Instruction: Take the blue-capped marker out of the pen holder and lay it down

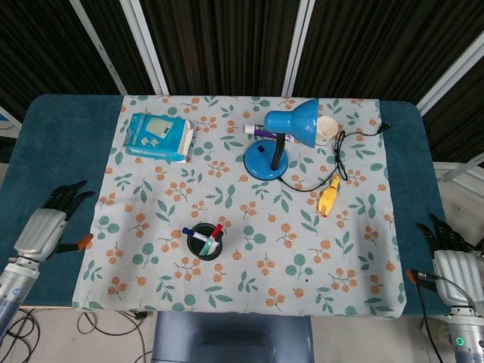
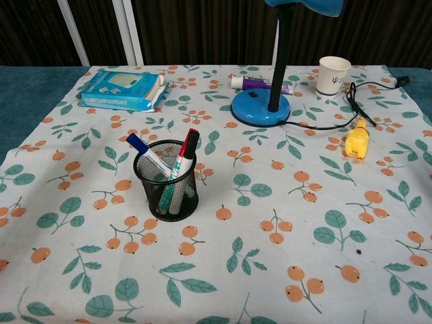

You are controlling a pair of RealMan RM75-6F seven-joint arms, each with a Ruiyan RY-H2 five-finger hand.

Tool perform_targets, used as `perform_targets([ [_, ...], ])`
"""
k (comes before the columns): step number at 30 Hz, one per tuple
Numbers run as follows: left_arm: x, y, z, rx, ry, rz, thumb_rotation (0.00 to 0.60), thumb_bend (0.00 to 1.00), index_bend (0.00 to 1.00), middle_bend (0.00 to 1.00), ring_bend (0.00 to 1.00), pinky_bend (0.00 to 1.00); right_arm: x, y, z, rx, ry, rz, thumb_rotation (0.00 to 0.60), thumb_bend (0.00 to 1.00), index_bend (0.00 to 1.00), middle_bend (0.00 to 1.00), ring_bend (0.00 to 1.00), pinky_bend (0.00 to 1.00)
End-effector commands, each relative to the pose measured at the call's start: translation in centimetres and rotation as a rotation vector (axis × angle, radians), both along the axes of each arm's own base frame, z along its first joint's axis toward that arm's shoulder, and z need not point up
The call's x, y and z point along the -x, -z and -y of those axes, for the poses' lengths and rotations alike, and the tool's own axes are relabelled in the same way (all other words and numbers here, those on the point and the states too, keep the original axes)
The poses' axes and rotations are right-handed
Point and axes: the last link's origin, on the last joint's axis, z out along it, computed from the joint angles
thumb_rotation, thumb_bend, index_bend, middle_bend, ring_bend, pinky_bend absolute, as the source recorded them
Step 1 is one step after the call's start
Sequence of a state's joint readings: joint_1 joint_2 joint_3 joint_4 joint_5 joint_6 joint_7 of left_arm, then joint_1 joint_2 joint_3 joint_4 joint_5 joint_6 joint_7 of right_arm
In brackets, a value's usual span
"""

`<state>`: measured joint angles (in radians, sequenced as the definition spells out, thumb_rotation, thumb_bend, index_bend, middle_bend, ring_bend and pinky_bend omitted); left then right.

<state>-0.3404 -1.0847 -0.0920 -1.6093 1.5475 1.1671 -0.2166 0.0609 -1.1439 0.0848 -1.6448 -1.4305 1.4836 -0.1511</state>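
A black mesh pen holder (image 1: 205, 242) (image 2: 167, 183) stands on the flowered cloth near the table's front. Three markers lean in it, among them a blue-capped marker (image 1: 193, 235) (image 2: 144, 151) on its left side and a red-capped marker (image 1: 215, 231) (image 2: 187, 148) on its right. My left hand (image 1: 51, 223) is moving above the table's left edge, fingers spread and holding nothing, well left of the holder. Far to the right of the holder, at the right edge, my right hand (image 1: 451, 255) is also open and empty. The chest view shows neither hand.
A blue desk lamp (image 1: 280, 140) (image 2: 270, 101) stands behind the holder, its black cord (image 1: 340, 155) trailing right. A blue tissue pack (image 1: 157, 137) lies at the back left. A purple tube (image 2: 260, 83), a paper cup (image 2: 333, 75) and a yellow rubber chicken (image 1: 329, 196) lie at the back right.
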Motion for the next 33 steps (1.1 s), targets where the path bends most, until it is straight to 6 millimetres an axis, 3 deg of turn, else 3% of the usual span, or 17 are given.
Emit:
perform_targets([
  [1,-3.9,1.8,-2.4,0.121,0.019,0.031,0.600,0.24,0.16,0.01,0.00,0.00,0.0,0.0,0.0,-0.002,0.004,-0.002,0.600,0.19,0.18,0.05,0.09,0.18],
  [8,-6.5,5.3,-3.8,0.178,0.019,0.045,0.600,0.24,0.21,0.01,0.00,0.00,0.1,-0.1,0.0,0.000,0.014,0.000,0.600,0.19,0.18,0.05,0.09,0.18],
  [16,-7.7,7.5,-4.1,0.211,0.019,0.062,0.600,0.25,0.26,0.01,0.00,0.00,0.1,-0.1,-0.1,-0.002,0.017,-0.002,0.600,0.19,0.18,0.05,0.09,0.18],
  [22,-9.2,9.5,-4.1,0.233,0.052,0.084,0.600,0.35,0.31,0.03,0.00,0.00,0.1,-0.1,-0.1,-0.001,0.025,0.001,0.600,0.19,0.17,0.05,0.09,0.18],
  [33,-11.5,11.8,-3.9,0.259,0.079,0.073,0.600,0.35,0.34,0.04,0.00,0.00,0.1,-0.1,-0.1,-0.002,0.024,0.004,0.600,0.19,0.17,0.05,0.09,0.18],
])
